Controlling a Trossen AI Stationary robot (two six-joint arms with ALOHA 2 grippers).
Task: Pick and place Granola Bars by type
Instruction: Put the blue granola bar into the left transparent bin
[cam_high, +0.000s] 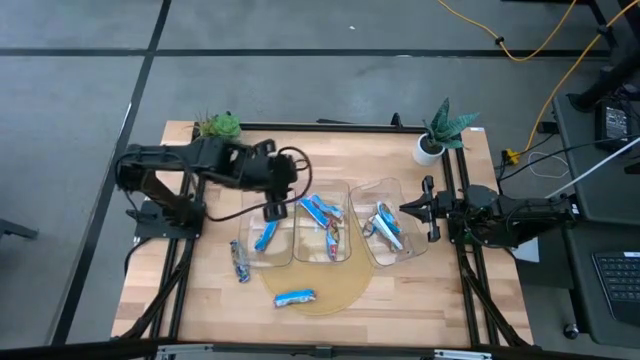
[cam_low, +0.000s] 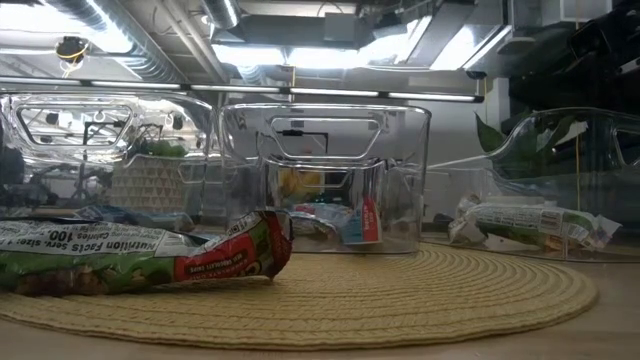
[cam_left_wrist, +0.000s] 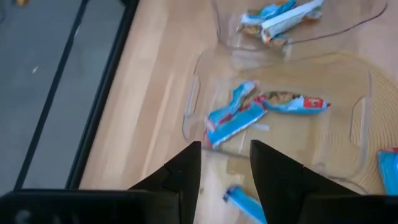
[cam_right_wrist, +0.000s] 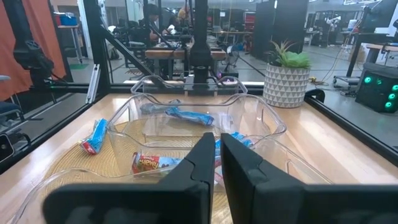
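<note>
The left pincer (cam_high: 275, 211) hangs above the left bin (cam_high: 268, 238), at about nine o'clock from the table's (cam_high: 200, 290) middle; its fingers (cam_left_wrist: 180, 177) stand apart with nothing between them. One blue bar (cam_high: 265, 236) lies in that bin. At seven o'clock from it, a dark-patterned bar (cam_high: 240, 260) lies on the bare wood just outside the bin. A blue-and-white bar (cam_high: 295, 297) rests on the round woven mat (cam_high: 335, 295) at six o'clock from the table's centre. The middle bin (cam_high: 325, 228) holds two bright blue bars (cam_high: 318, 210) and one silvery bar with orange (cam_high: 334, 238). The right bin (cam_high: 390, 232) holds a few blue-and-white bars (cam_high: 384, 225) piled together. At three o'clock, the right pincer (cam_high: 428, 208) waits beside the right bin, its fingers (cam_right_wrist: 199, 158) almost touching, a thin gap between them, and it holds nothing. Two potted plants (cam_high: 440, 130) stand at the far corners of the table.
</note>
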